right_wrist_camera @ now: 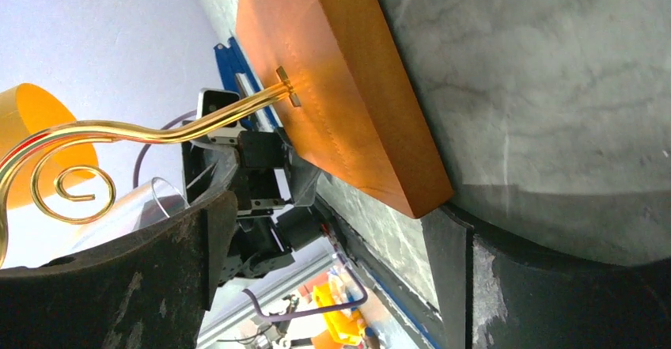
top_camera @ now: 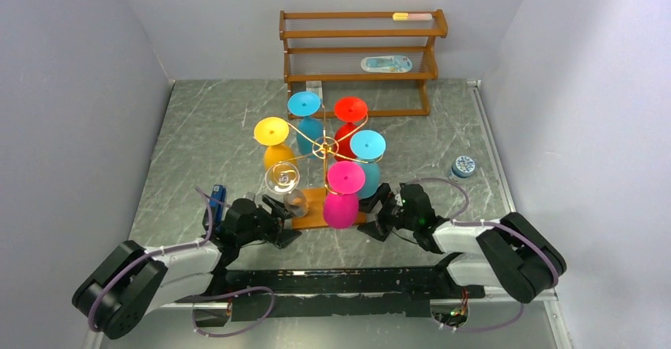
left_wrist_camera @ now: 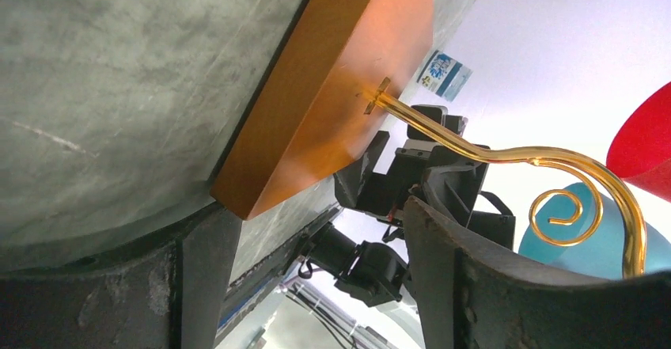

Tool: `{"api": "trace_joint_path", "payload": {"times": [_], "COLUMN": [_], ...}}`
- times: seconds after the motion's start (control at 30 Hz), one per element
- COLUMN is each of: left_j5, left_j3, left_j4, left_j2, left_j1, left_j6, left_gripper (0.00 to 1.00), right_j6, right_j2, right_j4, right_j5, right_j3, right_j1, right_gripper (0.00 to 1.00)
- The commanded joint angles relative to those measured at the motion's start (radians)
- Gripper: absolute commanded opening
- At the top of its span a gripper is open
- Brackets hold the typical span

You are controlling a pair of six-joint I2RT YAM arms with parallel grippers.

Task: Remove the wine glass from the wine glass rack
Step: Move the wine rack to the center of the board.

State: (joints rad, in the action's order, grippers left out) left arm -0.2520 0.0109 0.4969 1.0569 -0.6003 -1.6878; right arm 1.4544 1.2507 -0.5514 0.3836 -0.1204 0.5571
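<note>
Bracing step: on the desk (top_camera: pixel 206 127), the base (top_camera: pixel 315 210) of the wine glass rack (top_camera: pixel 323 150) is flanked by left hand (top_camera: pixel 281 218) and right hand (top_camera: pixel 384 210), both open and empty; wine glasses (top_camera: pixel 285 181) hang above. Clamping of the base is called for next.

Soft, even light filled the overhead view, and the table (top_camera: pixel 198 127) showed only faint shadows. In my wrist views the wooden base (left_wrist_camera: pixel 332 88) glowed orange with a pale sheen. The gold pole (right_wrist_camera: pixel 253 98) carried bright glints, the walls (left_wrist_camera: pixel 554 32) washed out near white, and my own fingers (left_wrist_camera: pixel 514 286) sat dark and soft-focused up close.
</note>
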Motion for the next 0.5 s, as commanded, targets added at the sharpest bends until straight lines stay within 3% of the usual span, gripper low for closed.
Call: {"api": "trace_joint_path", "payload": {"times": [0.0,0.47], "left_j5": [0.115,0.129], "left_j3": [-0.057,0.085], "left_j4": [0.125,0.309], "left_j2": [0.048,0.355], "left_j1": [-0.005,0.036], "left_j6": [0.018,0.097], "left_gripper": [0.78,0.77], "right_j6": [-0.056,-0.082], "right_j2": [0.078,0.316], "right_j4": [-0.024,-0.149], "right_j5": [-0.047,0.016], "right_j3": [-0.037,-0.154], "right_j1": [-0.018,-0.082], "right_gripper": [0.91,0.9]}}
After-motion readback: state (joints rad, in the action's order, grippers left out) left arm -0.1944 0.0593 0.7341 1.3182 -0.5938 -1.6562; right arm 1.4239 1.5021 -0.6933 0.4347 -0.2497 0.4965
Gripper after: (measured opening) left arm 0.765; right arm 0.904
